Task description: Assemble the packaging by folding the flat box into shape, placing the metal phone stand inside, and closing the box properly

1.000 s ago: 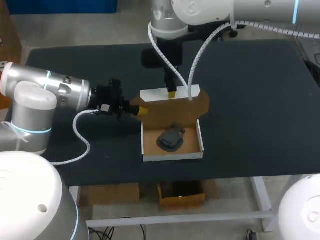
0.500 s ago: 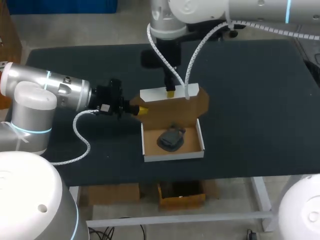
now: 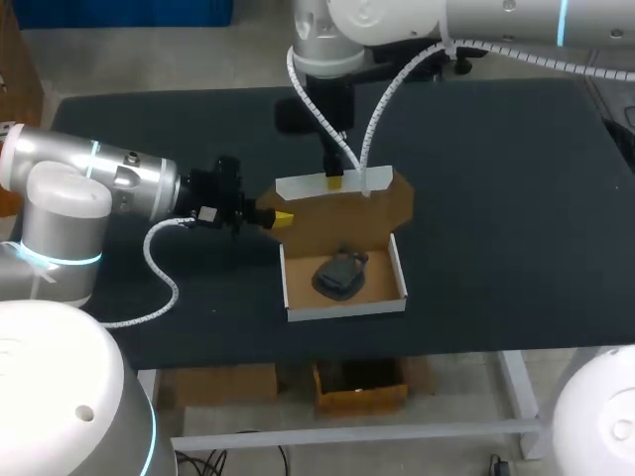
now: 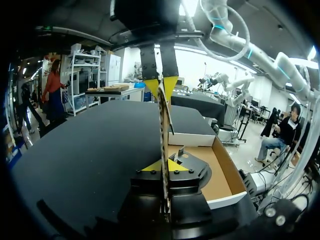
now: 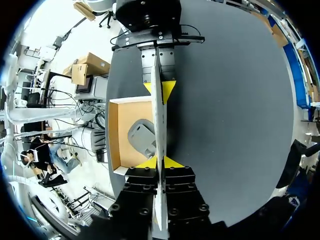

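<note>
The box tray point(image 3: 345, 307), white outside and brown inside, sits near the table's front edge. The dark grey phone stand point(image 3: 337, 276) lies in it. The brown lid point(image 3: 347, 213) stands upright at the tray's back, with a white flap along its top. My left gripper point(image 3: 282, 219) is shut on the lid's left edge. From above, my right gripper point(image 3: 335, 180) is shut on the top flap. In the left wrist view the lid edge point(image 4: 163, 130) runs from my left gripper point(image 4: 164, 166) up to the right gripper point(image 4: 161, 85). The right wrist view shows the lid point(image 5: 158, 110) edge-on in my right gripper point(image 5: 159, 162), beside the phone stand point(image 5: 142, 137).
The black tabletop point(image 3: 496, 198) stretches wide to the right of the box and behind it. A white coiled cable point(image 3: 372, 139) from the right arm hangs just above the lid's top. The left arm's cable point(image 3: 159, 268) loops over the table's left part.
The right gripper's fingers have closed onto the lid's top flap. The flap and lid top have shifted slightly left. The left arm holds still.
</note>
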You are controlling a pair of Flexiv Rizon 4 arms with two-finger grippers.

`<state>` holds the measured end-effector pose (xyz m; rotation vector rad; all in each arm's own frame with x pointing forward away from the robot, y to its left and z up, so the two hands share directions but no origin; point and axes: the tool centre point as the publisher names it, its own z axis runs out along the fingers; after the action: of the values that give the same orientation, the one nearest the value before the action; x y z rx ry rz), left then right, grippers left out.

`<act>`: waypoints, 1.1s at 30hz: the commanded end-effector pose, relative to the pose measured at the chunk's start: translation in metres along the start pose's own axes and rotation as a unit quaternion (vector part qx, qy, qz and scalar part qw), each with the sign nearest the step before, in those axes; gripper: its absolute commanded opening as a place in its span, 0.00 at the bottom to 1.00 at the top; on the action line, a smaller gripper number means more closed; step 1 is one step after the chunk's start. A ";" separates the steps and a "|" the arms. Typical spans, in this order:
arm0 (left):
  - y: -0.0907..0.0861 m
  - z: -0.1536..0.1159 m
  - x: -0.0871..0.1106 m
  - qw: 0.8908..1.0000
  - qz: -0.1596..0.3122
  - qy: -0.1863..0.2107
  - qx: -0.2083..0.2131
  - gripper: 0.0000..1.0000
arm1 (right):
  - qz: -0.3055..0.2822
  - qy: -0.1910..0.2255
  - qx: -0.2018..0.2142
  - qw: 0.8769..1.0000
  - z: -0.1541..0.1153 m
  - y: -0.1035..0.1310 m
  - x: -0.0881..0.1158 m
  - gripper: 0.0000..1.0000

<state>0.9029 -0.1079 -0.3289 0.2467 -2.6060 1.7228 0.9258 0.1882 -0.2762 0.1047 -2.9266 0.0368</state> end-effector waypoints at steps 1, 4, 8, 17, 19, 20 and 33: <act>0.002 0.005 0.001 1.000 0.001 0.001 0.002 0.00 | 0.000 -0.003 0.000 1.000 -0.003 0.004 0.002 0.00; 0.002 0.005 0.001 1.000 0.001 0.001 0.002 0.00 | -0.003 -0.004 -0.006 1.000 -0.004 0.005 0.002 0.00; 0.002 0.005 0.001 1.000 0.001 0.001 0.002 0.00 | -0.006 -0.006 -0.010 1.000 -0.007 0.005 0.003 0.52; 0.002 0.005 0.001 1.000 0.001 0.001 0.002 0.00 | -0.008 -0.016 -0.025 1.000 -0.015 0.001 0.004 1.00; 0.002 0.005 0.001 1.000 0.001 0.001 0.002 0.00 | -0.006 -0.020 -0.028 0.999 -0.018 0.001 0.004 1.00; 0.002 0.005 0.001 1.000 0.001 0.001 0.002 0.00 | -0.007 -0.021 -0.030 0.999 -0.019 0.000 0.003 1.00; 0.002 0.005 0.001 1.000 0.001 0.001 0.002 0.00 | 0.027 -0.053 -0.054 0.997 -0.046 -0.007 -0.008 1.00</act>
<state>0.9019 -0.1097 -0.3285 0.2438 -2.6056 1.7231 0.9460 0.1896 -0.2377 0.0366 -3.0113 -0.1123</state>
